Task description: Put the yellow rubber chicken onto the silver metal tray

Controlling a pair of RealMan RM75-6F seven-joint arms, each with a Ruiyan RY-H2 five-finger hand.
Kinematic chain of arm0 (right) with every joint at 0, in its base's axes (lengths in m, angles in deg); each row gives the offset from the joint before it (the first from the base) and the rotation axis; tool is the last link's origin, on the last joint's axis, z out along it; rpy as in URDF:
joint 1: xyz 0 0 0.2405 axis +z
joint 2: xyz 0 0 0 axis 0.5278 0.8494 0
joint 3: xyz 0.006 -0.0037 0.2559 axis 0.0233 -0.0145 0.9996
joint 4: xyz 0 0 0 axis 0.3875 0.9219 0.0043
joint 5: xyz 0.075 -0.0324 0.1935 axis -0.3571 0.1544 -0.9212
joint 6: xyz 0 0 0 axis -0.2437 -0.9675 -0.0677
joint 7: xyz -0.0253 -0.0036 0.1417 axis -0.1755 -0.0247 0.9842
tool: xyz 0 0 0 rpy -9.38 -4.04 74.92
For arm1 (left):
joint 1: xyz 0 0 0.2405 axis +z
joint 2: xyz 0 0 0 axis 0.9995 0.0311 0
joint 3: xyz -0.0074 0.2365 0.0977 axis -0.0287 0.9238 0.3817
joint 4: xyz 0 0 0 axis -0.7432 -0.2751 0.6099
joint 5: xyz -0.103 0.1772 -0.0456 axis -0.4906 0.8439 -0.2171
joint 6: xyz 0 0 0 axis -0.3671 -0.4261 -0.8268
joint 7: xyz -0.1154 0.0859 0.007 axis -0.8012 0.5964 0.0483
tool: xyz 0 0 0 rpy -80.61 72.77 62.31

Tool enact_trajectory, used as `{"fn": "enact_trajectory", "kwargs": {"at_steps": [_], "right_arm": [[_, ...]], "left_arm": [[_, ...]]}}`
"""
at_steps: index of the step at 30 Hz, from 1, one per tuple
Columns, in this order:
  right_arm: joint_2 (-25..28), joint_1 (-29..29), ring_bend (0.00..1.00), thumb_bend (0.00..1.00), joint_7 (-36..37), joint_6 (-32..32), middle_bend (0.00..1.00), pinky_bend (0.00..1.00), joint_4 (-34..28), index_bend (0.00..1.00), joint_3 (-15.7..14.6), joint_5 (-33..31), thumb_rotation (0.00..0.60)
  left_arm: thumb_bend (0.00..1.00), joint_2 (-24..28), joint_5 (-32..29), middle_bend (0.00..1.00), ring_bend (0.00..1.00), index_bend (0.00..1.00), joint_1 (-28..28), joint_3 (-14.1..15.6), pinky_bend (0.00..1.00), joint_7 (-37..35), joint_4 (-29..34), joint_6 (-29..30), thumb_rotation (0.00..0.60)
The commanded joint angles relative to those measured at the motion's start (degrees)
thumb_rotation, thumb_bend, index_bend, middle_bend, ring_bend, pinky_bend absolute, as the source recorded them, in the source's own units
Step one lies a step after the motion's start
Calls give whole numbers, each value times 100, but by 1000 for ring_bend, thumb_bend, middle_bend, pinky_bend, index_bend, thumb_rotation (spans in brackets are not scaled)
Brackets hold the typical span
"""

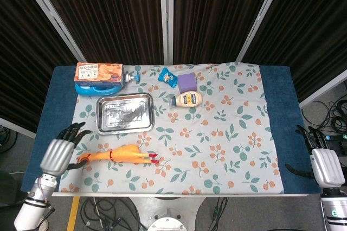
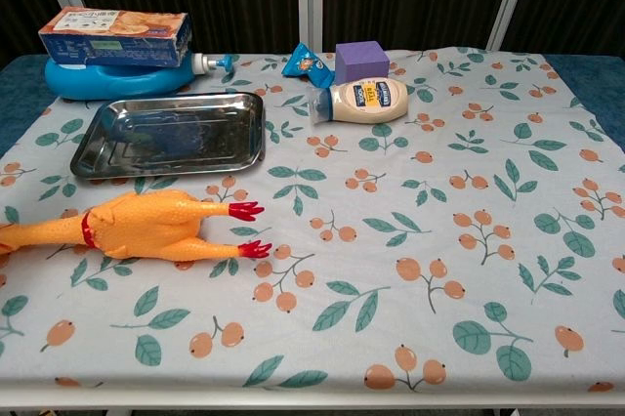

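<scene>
The yellow rubber chicken (image 1: 119,155) (image 2: 146,225) lies on its side near the table's front left, red feet pointing right. Just behind it sits the empty silver metal tray (image 1: 124,113) (image 2: 171,133). My left hand (image 1: 58,151) hovers over the table's left edge, fingers apart, holding nothing, a short way left of the chicken's head. My right hand (image 1: 322,163) hangs beyond the table's right front corner, fingers apart and empty. Neither hand shows in the chest view.
Behind the tray a snack box (image 1: 98,72) rests on a blue container (image 1: 97,87). A blue packet (image 1: 168,77), a purple block (image 1: 187,83) and a mayonnaise bottle (image 1: 187,100) lie at the back centre. A floral cloth (image 1: 227,144) covers the table.
</scene>
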Motion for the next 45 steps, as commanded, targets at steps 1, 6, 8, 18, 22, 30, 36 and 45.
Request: {"fn": "enact_trajectory", "kwargs": {"at_steps": [1, 6, 8, 18, 22, 30, 36, 45], "right_arm": [[-14, -9, 3, 1, 35, 22, 180, 30, 43, 50, -10, -24, 600], [-37, -17, 3, 1, 115, 59, 180, 30, 119, 50, -26, -43, 600], [-37, -17, 3, 1, 159, 69, 180, 30, 144, 50, -31, -36, 600], [-71, -10, 3, 1, 281, 126, 180, 30, 224, 50, -49, -33, 600], [-69, -8, 3, 1, 302, 130, 180, 30, 238, 50, -50, -24, 600], [-68, -23, 3, 0, 310, 139, 180, 29, 245, 49, -59, -40, 600], [-56, -33, 3, 1, 303, 112, 180, 29, 229, 50, -53, -29, 600], [68, 34, 3, 1, 188, 173, 180, 30, 66, 53, -57, 59, 600]], "left_arm": [[123, -322, -249, 192, 127, 270, -396, 6, 224, 90, 60, -662, 600], [128, -878, -897, 266, 211, 313, -629, -135, 282, 418, -71, -1075, 600], [139, -1073, -1091, 305, 255, 340, -680, -150, 318, 555, -209, -1148, 600], [169, -1434, -1961, 313, 262, 357, -722, -91, 321, 1192, -552, -1274, 600], [230, -1596, -2167, 323, 262, 383, -710, -117, 330, 1093, -805, -1262, 600], [363, -1616, -2134, 401, 329, 455, -652, -52, 386, 806, -1027, -1182, 600], [404, -1581, -2231, 471, 379, 557, -698, 26, 438, 763, -1180, -1379, 600], [658, -1559, -1685, 728, 695, 729, -661, 40, 777, -154, -1379, -1230, 600]]}}
